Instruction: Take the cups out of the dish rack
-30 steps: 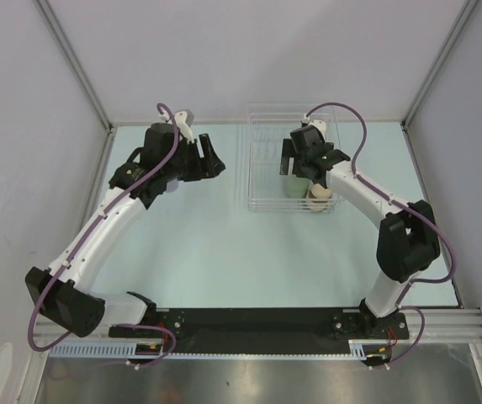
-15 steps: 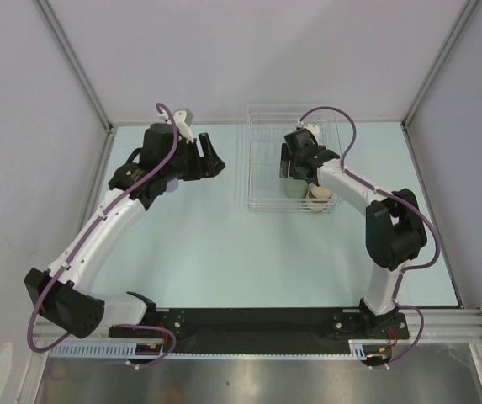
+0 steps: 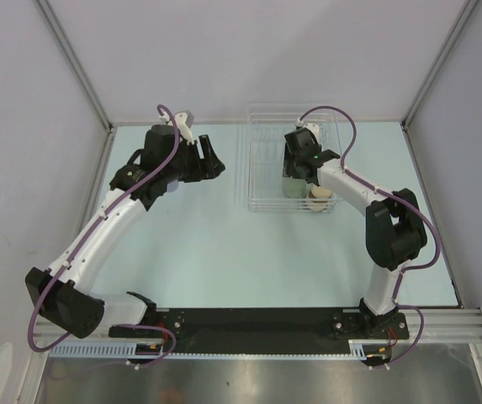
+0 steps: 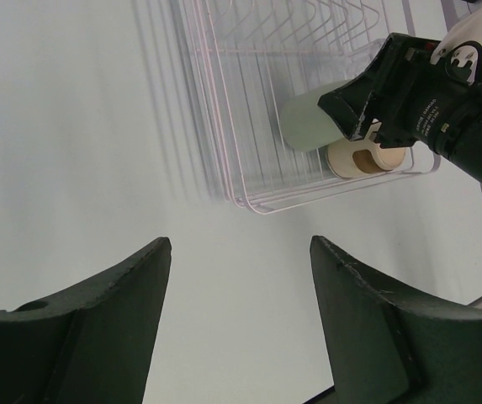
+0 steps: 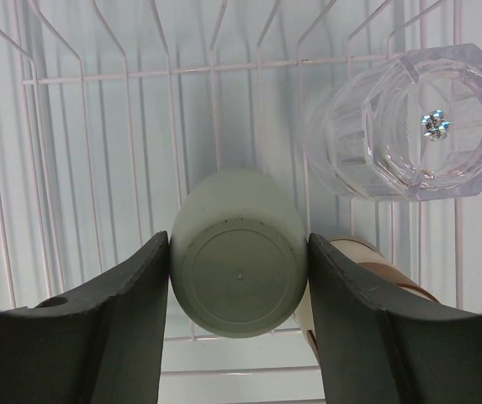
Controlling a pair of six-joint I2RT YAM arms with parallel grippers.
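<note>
Pale green plastic cup (image 5: 239, 273), its flat base facing the right wrist camera, sits by the near edge of the white wire dish rack (image 5: 97, 80), pinched on both sides by the right gripper (image 5: 239, 244). A beige cup (image 5: 367, 252) lies just beside it, toward the rack's near right corner. Left gripper (image 4: 241, 248) hangs wide and empty over the pale table (image 4: 72, 126).

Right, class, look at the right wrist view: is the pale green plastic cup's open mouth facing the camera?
No, the pale green plastic cup shows the camera its closed round base, not its mouth.
</note>
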